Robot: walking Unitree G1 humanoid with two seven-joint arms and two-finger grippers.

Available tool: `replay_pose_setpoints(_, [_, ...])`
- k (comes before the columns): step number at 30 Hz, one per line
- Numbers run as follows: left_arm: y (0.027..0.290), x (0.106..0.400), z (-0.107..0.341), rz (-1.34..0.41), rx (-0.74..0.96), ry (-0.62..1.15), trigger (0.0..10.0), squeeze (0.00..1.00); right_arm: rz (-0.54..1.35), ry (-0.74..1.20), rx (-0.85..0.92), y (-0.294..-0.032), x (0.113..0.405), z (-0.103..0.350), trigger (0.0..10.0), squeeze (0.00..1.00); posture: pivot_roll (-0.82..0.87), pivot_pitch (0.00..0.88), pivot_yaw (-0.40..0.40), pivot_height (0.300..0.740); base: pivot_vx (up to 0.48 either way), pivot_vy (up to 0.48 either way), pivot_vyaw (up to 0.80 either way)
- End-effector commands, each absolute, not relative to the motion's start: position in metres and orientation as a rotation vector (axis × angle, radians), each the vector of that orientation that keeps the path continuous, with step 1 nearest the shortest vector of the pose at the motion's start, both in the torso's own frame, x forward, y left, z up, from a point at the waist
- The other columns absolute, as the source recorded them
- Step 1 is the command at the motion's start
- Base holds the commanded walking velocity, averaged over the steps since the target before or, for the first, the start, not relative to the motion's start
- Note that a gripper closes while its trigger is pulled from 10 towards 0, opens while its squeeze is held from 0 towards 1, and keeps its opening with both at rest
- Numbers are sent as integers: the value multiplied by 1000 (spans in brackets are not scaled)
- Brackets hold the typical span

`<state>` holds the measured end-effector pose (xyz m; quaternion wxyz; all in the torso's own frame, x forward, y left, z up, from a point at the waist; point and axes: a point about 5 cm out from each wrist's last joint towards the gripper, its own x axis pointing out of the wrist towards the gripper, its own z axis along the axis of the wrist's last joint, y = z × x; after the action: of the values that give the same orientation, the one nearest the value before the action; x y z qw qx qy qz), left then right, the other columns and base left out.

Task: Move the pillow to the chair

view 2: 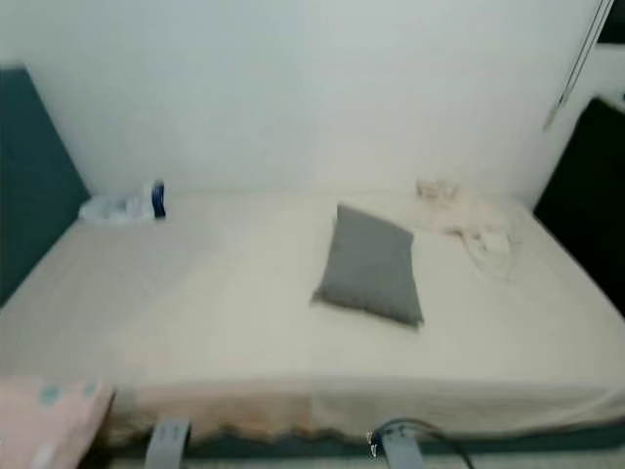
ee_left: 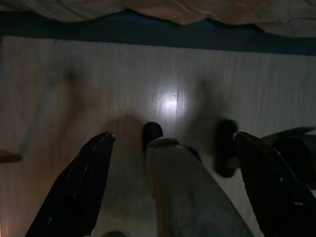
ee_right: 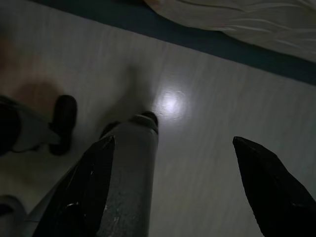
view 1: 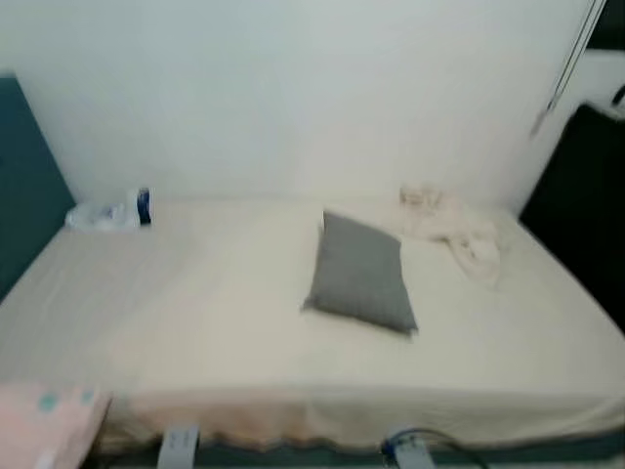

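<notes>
Both arms hang idle over the pale floor [ee_left: 207,74]. The left gripper [ee_left: 173,187] has its jaws spread wide, holding and touching nothing; the right gripper [ee_right: 173,187] is likewise released and grasps nothing. Their wrist views take in the robot's own grey legs and dark feet, with the bed's draped sheet edge along the upper frame. The head views give the bed [view 1: 195,322] itself: the grey pillow [view 1: 361,274] lies flat right of centre on the cream sheet, a crumpled cream cloth [view 1: 454,234] just beyond it at upper right, a plastic bag [view 1: 109,213] at upper left, and a pink pillow corner [view 1: 44,420] at lower left.
</notes>
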<state>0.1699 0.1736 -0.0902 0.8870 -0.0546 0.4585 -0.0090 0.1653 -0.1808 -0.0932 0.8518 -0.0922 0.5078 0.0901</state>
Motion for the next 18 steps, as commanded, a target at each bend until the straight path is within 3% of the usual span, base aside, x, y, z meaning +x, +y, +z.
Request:
replay_pose_setpoints(1, [170, 169, -91, -35, -116, 965, 10000, 0, 191, 1068, -218, -186, 166, -92, 10000, 0, -27, 0, -2, 740, 0, -368, 0])
replay_pose_setpoints(8, [172, 173, -89, -30, -118, 954, 10000, 0, 191, 1047, -211, -183, 172, -90, 10000, 0, -30, 0, 4, 740, 0, -362, 0])
replay_pose_setpoints(18, [163, 180, -87, -51, -137, 932, 10000, 0, 123, 916, -112, -181, 203, -74, 10000, 0, -41, 0, 10, 740, 0, -328, 0])
